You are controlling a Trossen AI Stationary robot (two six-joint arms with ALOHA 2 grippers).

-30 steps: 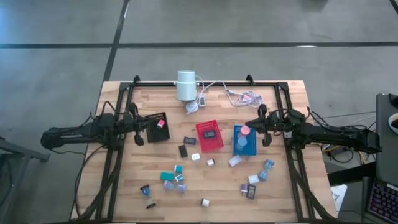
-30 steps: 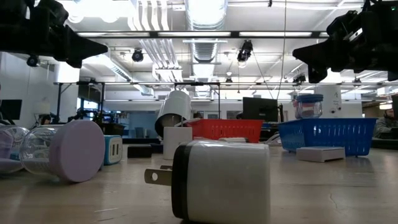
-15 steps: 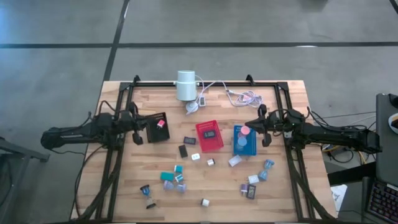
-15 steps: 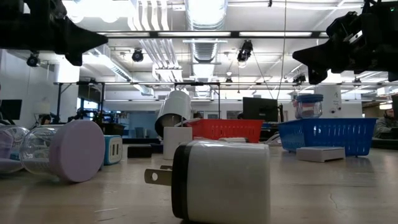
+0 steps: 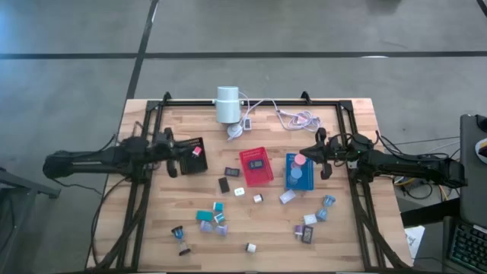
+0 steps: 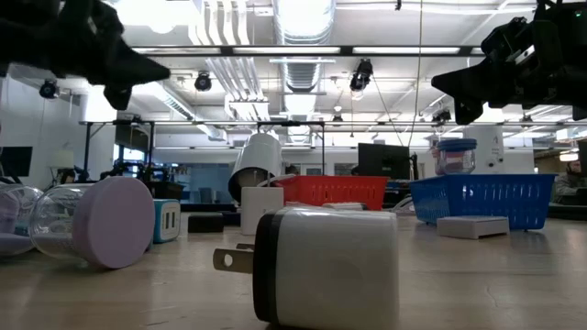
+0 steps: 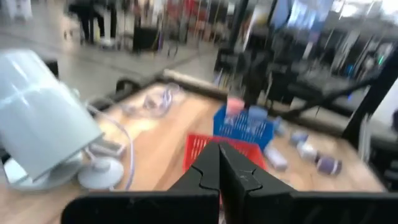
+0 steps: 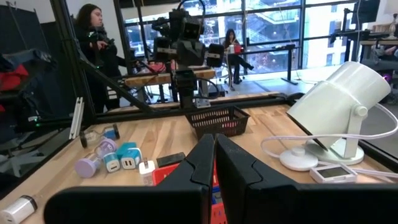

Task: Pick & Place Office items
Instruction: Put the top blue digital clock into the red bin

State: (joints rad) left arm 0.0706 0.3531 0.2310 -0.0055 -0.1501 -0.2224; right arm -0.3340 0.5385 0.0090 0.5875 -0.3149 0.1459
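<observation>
Left gripper (image 5: 172, 158) had edged toward the black tray (image 5: 192, 155), fingers pressed together (holding nothing), office items (image 5: 211, 220) scattered on the table (image 5: 346, 243) nearer the front, red tray (image 5: 256, 166), blue tray (image 5: 299, 172), right gripper (image 5: 323, 158) beside it, fingers shut, empty.

Both end effectors (image 5: 172, 158) (image 5: 323, 158) closed; arms raised, apart.

Grey floor (image 5: 68, 76) crossed by dark seams (one toward twelve o'clock); overhead, white ducts (image 6: 220, 37) and bright ceiling lights; large windows (image 8: 273, 31) behind desks.
</observation>
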